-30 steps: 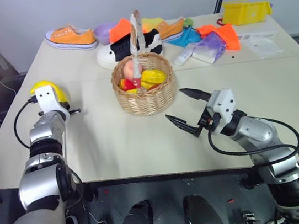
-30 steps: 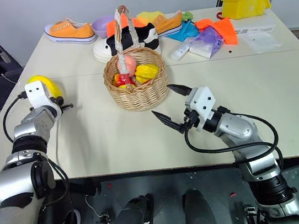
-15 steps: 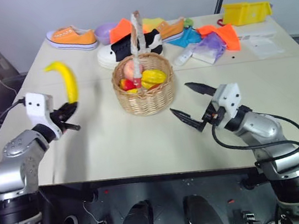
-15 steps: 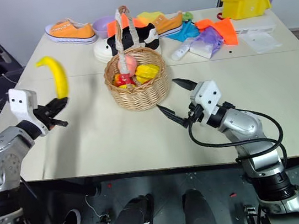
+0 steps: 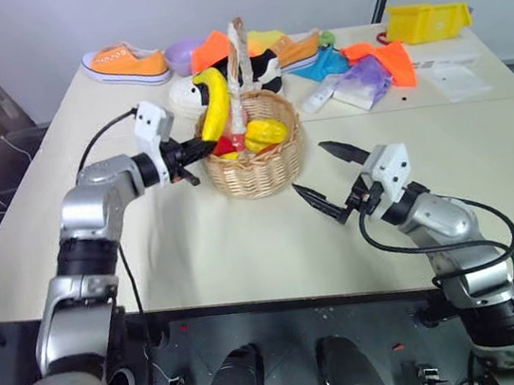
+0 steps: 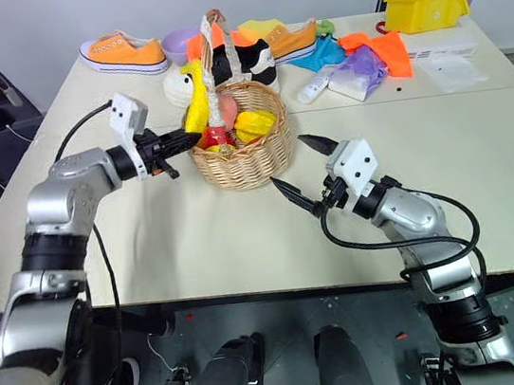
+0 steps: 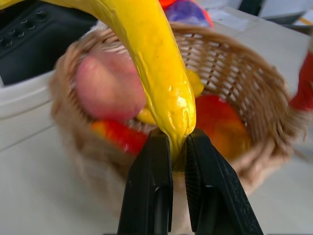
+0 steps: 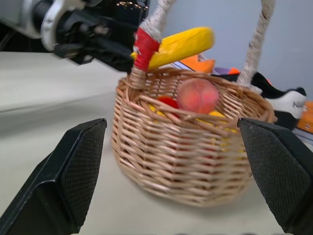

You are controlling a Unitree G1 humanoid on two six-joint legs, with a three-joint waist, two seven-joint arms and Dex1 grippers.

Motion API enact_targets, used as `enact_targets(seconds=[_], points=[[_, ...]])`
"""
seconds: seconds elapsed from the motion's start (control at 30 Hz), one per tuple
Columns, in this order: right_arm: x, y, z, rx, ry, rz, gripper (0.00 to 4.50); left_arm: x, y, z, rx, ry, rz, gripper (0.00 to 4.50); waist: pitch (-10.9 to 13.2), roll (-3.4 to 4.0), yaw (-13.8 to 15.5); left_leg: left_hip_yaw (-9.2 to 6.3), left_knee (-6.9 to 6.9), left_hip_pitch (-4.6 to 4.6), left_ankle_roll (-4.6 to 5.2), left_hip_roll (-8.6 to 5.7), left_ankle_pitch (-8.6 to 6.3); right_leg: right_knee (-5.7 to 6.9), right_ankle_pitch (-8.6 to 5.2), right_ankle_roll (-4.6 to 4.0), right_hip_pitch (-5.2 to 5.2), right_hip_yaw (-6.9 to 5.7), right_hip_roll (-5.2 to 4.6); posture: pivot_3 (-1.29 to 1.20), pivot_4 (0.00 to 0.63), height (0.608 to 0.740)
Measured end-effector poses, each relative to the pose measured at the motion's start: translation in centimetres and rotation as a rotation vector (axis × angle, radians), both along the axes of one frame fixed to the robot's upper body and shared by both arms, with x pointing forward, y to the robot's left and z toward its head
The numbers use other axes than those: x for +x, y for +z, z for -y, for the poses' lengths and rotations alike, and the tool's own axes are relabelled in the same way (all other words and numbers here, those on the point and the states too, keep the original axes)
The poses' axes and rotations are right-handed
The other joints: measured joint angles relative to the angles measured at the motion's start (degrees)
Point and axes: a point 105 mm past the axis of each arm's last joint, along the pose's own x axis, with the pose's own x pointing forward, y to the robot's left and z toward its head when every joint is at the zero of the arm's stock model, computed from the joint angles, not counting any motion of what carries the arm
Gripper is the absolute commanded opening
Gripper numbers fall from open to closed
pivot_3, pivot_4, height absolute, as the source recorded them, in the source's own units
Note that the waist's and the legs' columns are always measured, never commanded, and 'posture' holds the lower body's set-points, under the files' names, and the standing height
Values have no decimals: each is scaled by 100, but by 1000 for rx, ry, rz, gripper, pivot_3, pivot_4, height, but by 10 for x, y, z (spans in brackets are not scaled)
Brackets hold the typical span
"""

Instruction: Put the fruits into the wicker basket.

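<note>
My left gripper (image 5: 201,148) is shut on the lower end of the yellow banana (image 5: 216,102), which it holds upright over the left rim of the wicker basket (image 5: 254,172). The wrist view shows the black fingers (image 7: 146,191) pinching the banana's tip (image 7: 168,107) just above the basket's inside. The pink-red peach (image 8: 197,96) lies in the basket, with yellow and red pieces beside it. My right gripper (image 5: 309,168) is open and empty, just right of the basket above the table, pointing at it.
Along the far edge of the table (image 5: 198,249) lie an orange sneaker (image 5: 124,65), a purple bowl (image 5: 182,55), a black-and-white shoe (image 5: 188,93), bright cloths and bags (image 5: 365,72), a yellow bin (image 5: 423,21) and papers (image 5: 456,76).
My left arm has swung the banana right and up, from over the table's left side to the basket's left rim. The right gripper has stayed open in place.
</note>
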Motion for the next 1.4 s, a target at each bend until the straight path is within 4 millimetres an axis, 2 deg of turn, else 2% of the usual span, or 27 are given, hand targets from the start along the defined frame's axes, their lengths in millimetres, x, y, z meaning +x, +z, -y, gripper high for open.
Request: enact_targets(seconds=[0.13,0.27,0.37,0.4,0.53,0.67,0.8,0.87,0.97,1.1,1.17,1.3,1.4], points=[[0,2,0,-1,-16,11,4500,10,-4,11,38,-28,2,29,0,0,-47,-1,2,0,1,-1,0,2,0,1,2,-1,0,0,150,740],[-2,4,0,0,-28,22,4500,7,-6,14,32,-77,-23,1759,0,0,-114,-3,0,1,1,2,0,5,0,1,1,-1,2,0,150,740],[-1,3,1,-3,-32,21,4500,7,-4,13,25,-76,-21,3387,0,0,-113,-3,3,2,1,2,0,6,0,2,2,0,2,0,150,740],[-1,3,1,-3,-32,21,4500,7,-2,12,23,-73,-17,3793,0,0,-112,-2,4,2,1,2,0,6,0,2,3,0,2,0,150,740],[-2,3,0,-3,-29,22,4500,3,5,5,27,-62,24,3793,0,0,-115,-4,2,1,1,2,0,7,0,2,-1,0,2,0,150,740],[-1,4,-3,-2,-19,26,4500,-7,20,-5,-9,-56,67,3793,0,0,-112,-5,2,1,1,3,1,7,0,1,-1,1,2,0,150,740],[-1,5,-4,6,-16,27,4500,-26,29,-29,11,-16,156,3793,-1,2,-120,-5,-1,3,0,6,1,9,0,1,-4,4,3,0,150,740],[-2,6,-4,14,-10,23,4500,-39,24,-41,-19,15,176,3793,-1,3,-114,-5,-1,3,0,5,0,7,0,0,-3,6,1,0,150,740],[-3,3,0,31,-19,1,4500,-54,5,-61,-62,97,163,3793,-1,2,-88,-5,1,2,0,5,0,6,1,-1,-3,7,0,0,150,740],[-2,8,-2,50,-5,-1,4500,-71,2,-82,-88,216,249,3793,-1,2,-72,-4,2,2,-1,4,0,5,2,-3,-1,8,-5,0,150,740],[0,15,-10,70,22,10,4500,-81,-2,-89,-122,263,281,3793,-1,3,-83,-3,1,4,-1,4,0,5,2,-4,-1,8,-5,0,150,740],[7,30,-42,102,131,42,4500,-100,-20,-89,-169,307,274,3793,-3,2,-94,-6,-1,6,-2,10,0,6,2,-6,-1,6,4,0,150,740],[33,36,-58,106,142,23,4500,-112,-23,-94,-164,343,283,3793,-3,1,-97,0,2,6,-2,7,1,4,5,-10,0,9,2,0,150,740]])
